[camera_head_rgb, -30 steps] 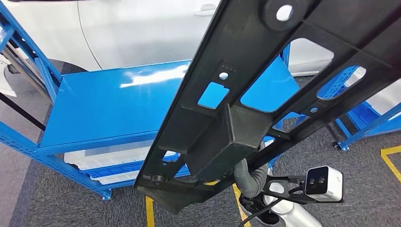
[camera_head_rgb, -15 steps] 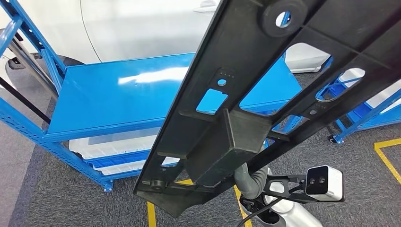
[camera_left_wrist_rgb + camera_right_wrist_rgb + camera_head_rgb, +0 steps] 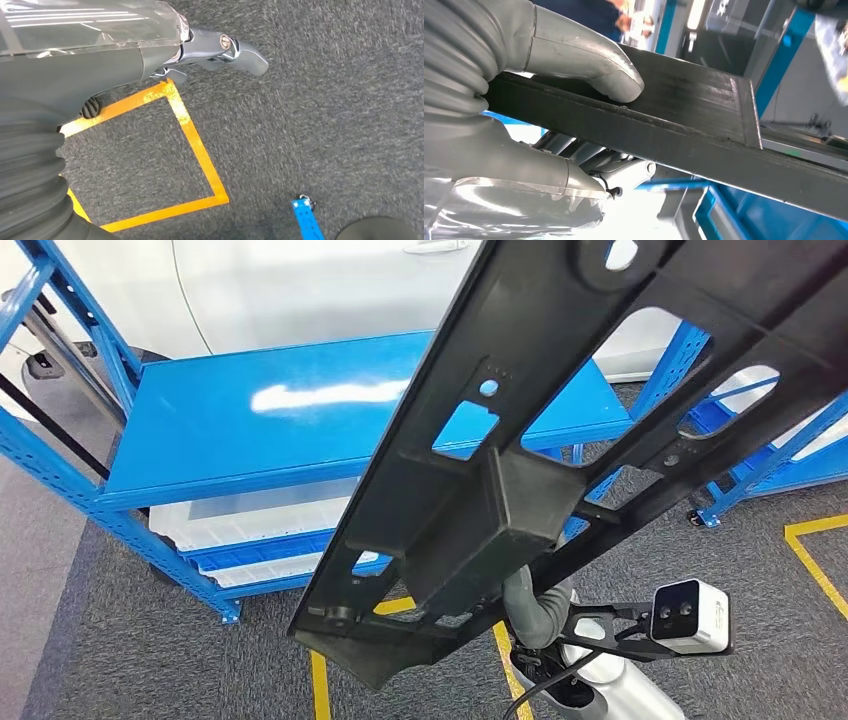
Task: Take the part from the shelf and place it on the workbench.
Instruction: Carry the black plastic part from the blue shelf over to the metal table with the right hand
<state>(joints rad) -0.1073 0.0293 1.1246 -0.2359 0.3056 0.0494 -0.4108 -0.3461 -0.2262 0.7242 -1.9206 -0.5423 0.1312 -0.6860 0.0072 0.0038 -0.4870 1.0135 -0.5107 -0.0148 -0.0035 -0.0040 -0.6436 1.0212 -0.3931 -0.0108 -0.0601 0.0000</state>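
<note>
The long black part (image 3: 500, 510), a flat frame with cut-outs and a boxy block at its middle, slants across the head view from lower left to upper right. My right hand (image 3: 528, 608) grips it from underneath, near the block. In the right wrist view the thumb (image 3: 594, 65) presses on the part's (image 3: 704, 115) upper face and the fingers (image 3: 594, 160) curl under its edge. The blue workbench (image 3: 250, 430) stands beyond the part, its top bare. My left hand (image 3: 150, 55) hangs over the carpet, holding nothing, with its fingers held out.
White bins (image 3: 250, 525) sit on the workbench's lower level. A white car (image 3: 300, 290) is parked behind it. More blue racking (image 3: 760, 460) stands at the right. Yellow floor tape (image 3: 815, 545) marks the grey carpet, and the yellow tape (image 3: 195, 145) also runs under my left hand.
The whole picture has shifted, so the camera has moved; the workbench now sits a little higher in view. The part stays in my right hand, slightly higher in the picture.
</note>
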